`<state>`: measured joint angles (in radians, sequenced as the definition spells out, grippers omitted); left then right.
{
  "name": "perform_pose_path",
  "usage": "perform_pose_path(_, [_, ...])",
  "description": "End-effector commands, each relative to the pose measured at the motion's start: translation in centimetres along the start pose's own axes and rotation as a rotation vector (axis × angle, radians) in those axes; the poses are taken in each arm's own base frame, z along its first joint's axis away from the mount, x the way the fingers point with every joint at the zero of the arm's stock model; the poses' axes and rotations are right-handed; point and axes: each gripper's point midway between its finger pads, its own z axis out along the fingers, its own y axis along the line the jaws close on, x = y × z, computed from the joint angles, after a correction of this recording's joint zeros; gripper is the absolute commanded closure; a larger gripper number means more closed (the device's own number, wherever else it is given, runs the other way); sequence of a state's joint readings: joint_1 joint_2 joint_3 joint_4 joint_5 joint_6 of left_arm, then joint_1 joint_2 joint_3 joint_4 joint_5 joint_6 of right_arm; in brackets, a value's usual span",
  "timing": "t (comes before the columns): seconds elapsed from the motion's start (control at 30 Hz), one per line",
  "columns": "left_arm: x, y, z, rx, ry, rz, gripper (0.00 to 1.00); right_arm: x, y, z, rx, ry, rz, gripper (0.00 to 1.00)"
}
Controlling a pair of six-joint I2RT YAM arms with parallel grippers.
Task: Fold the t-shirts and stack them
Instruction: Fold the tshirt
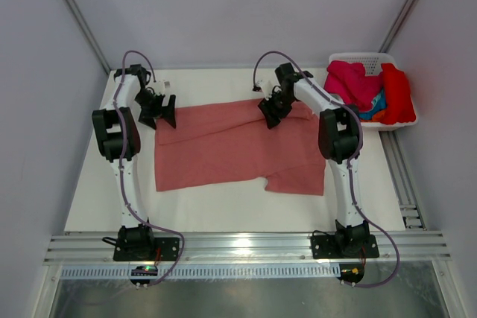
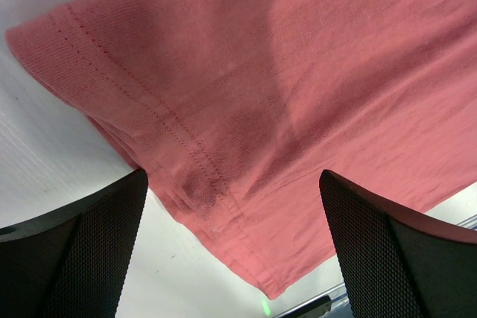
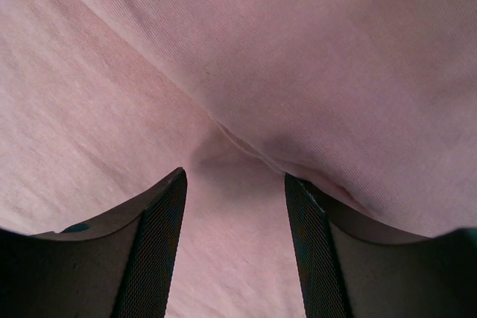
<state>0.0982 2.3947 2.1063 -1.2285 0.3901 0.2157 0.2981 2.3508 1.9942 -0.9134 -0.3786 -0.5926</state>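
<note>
Left end effector (image 2: 232, 176): jaws wide apart, nothing between them, hovering over the hem (image 2: 171, 176) at the far-left corner of the salmon t-shirt (image 1: 231, 147). Right end effector (image 3: 235, 176): jaws partway apart, low over the shirt's far edge toward its right end, with a small ridge (image 3: 246, 147) of cloth running under the gap. I see nothing pinched. The shirt lies flat on the desk (image 1: 223, 210) between my two arms and looks doubled over. Its long axis runs left-right, with the right end tipped slightly away from me. The hem points left and a sleeve (image 1: 294, 180) sticks out toward the near edge on the right, so I take the collar end to face the basket (image 1: 373, 59). The other t-shirts (image 1: 365, 87) sit bunched in that basket, apart from this one. Risks: the ridge could catch on a right finger when I lift and drag the layers out of line. On the left the hem shows stacked layers, so a shallow close would likely take only the top one and peel the fold open. The loose sleeve will likely spoil the next fold unless it's tucked in.
</note>
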Motion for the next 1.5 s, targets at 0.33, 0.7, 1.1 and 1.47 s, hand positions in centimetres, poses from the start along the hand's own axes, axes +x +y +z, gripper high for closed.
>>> perform_pose_path(0.33, [-0.7, -0.7, 0.0, 0.028, -0.024, 0.0, 0.01, -7.2, 1.1, -3.7, 0.074, -0.166, -0.096, 0.4])
perform_pose_path(0.7, [-0.3, -0.8, -0.1, 0.027, -0.018, 0.004, 0.01, -5.3, 0.9, -1.1, 0.062, -0.104, -0.092, 0.4])
perform_pose_path(1.1, [-0.2, -0.8, -0.1, 0.028, -0.019, 0.004, 0.01, -3.9, 0.9, -0.2, 0.063, -0.072, -0.087, 0.4])
perform_pose_path(1.47, [-0.1, -0.9, 0.0, 0.035, -0.017, 0.001, 0.01, -3.7, 0.6, 0.5, 0.064, -0.059, -0.07, 0.4])
